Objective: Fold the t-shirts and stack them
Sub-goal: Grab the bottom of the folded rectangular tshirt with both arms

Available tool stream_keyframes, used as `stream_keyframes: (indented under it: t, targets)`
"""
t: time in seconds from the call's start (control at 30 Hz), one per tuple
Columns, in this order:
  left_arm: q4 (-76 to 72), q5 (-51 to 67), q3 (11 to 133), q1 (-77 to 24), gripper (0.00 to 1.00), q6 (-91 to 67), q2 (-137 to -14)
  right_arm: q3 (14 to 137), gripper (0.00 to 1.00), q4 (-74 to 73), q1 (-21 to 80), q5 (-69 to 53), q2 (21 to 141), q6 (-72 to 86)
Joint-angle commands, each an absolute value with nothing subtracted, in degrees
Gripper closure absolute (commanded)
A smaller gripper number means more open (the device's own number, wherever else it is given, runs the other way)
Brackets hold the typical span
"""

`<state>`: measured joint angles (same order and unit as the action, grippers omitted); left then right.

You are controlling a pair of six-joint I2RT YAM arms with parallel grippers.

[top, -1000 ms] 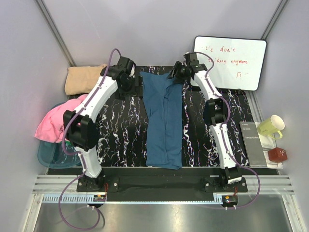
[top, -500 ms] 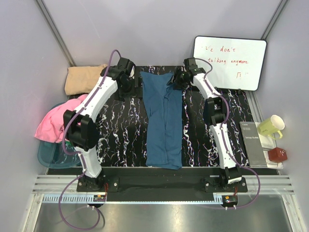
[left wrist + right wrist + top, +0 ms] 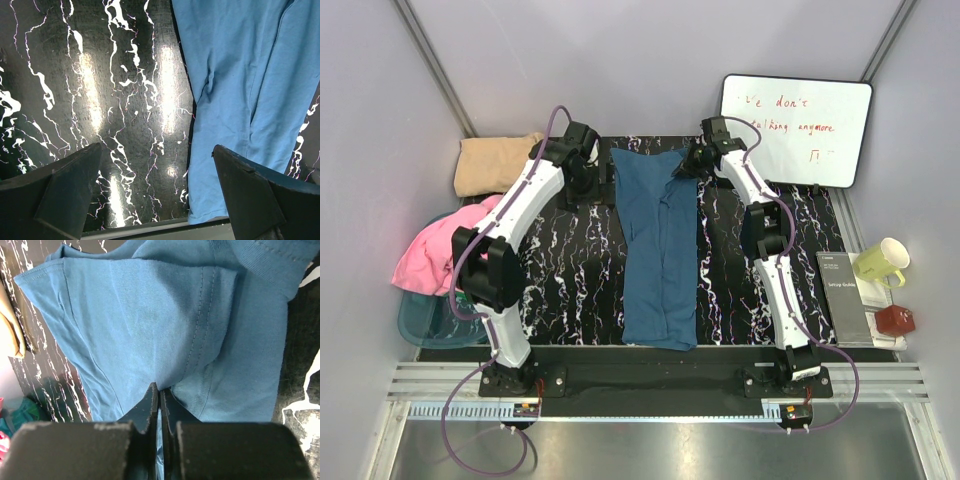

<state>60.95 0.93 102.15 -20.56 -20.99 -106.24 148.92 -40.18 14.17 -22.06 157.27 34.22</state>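
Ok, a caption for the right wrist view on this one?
Right hand shut, pinching a fold of the teal-blue t-shirt lying on the black marbled table.

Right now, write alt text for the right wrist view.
The right arm's fingers are pinched shut on the teal-blue t-shirt, which fills most of the view, a stitched sleeve seam showing. Black, white-veined table shows at the left edge.

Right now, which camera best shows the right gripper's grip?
Right wrist view: the right gripper pinches the blue t-shirt. The top view shows it small, at the shirt's far corner; the left wrist view misses it.
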Motion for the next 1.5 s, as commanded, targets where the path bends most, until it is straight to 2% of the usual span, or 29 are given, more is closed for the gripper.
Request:
stream_keyframes:
  t: [0.0,0.7,1.47]
  targets:
    - [59.85,2.37,101.78,-20.21,0.01,-20.04,-104.94,151.79,1.0,-39.29,14.85,-21.18,153.2,31.38]
    - [58.36,3.95,97.3,-20.21,0.01,-19.6,-103.97,153.28,1.0,-38.85,17.23,-16.36,144.5,23.73]
    - [58.01,3.69,96.33,-20.21,0.01,-19.69,-103.36,134.66,1.0,-40.34,16.88,-2.21,138.34,23.47]
